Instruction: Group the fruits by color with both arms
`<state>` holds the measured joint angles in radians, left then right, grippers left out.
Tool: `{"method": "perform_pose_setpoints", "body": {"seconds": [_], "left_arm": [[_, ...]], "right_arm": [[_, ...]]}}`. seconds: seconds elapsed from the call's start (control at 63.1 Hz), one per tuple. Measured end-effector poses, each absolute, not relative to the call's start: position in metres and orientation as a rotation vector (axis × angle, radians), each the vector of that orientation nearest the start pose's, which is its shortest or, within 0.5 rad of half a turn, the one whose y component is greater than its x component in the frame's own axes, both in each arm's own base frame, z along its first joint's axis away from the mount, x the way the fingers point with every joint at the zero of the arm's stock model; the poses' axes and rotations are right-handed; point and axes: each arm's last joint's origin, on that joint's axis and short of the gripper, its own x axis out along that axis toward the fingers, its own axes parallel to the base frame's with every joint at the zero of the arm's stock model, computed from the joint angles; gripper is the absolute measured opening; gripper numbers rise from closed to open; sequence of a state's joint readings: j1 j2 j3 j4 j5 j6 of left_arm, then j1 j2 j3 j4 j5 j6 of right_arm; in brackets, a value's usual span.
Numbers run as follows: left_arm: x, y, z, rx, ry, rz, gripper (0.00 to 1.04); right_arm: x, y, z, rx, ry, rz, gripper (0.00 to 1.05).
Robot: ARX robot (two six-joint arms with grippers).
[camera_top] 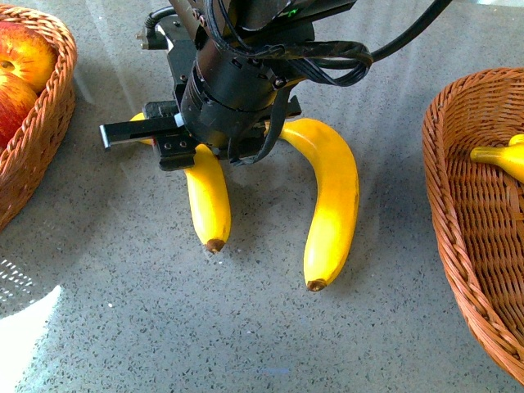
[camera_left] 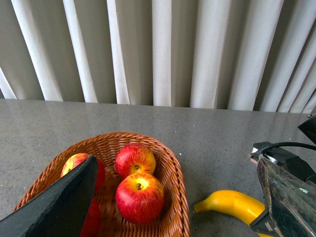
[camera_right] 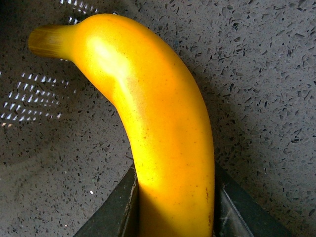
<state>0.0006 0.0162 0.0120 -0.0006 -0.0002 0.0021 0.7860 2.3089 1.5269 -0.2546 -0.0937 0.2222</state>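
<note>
Clamps the right pincer on a banana that lies on the grey surface. Has a second banana just beside that pincer. Holds the left pincer spread apart, facing red apples in a wicker basket.

Glossy, smooth-skinned bananas lie on a polished, speckled stone-look table; shiny apples sit in a rough woven wicker basket before matt pleated cloth curtains.
</note>
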Motion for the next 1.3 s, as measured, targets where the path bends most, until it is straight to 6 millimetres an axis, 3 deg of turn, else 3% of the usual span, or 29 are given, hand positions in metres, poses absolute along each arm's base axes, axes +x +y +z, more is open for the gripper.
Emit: {"method": "perform_pose_setpoints", "body": {"seconds": [0.238, 0.443, 0.665, 0.871, 1.029, 1.299], "left_arm": [[0.098, 0.0, 0.166, 0.002, 0.005, 0.001, 0.96], [0.098, 0.0, 0.166, 0.002, 0.005, 0.001, 0.96], [0.098, 0.0, 0.166, 0.002, 0.004, 0.001, 0.96], [0.098, 0.0, 0.166, 0.002, 0.004, 0.001, 0.96], [0.098, 0.0, 0.166, 0.002, 0.004, 0.001, 0.96], [0.098, 0.0, 0.166, 0.002, 0.005, 0.001, 0.96]], "right_arm": [[0.323, 0.321, 0.089, -0.126, 1.07, 0.671, 0.29], [0.331, 0.293, 0.105, -0.059, 1.02, 0.634, 0.28], [0.347, 0.245, 0.159, 0.038, 0.866, 0.564, 0.28], [0.337, 0.209, 0.198, 0.087, 0.752, 0.534, 0.28], [0.312, 0.15, 0.209, 0.129, 0.736, 0.453, 0.28], [0.284, 0.061, 0.182, 0.202, 0.799, 0.228, 0.28]]}}
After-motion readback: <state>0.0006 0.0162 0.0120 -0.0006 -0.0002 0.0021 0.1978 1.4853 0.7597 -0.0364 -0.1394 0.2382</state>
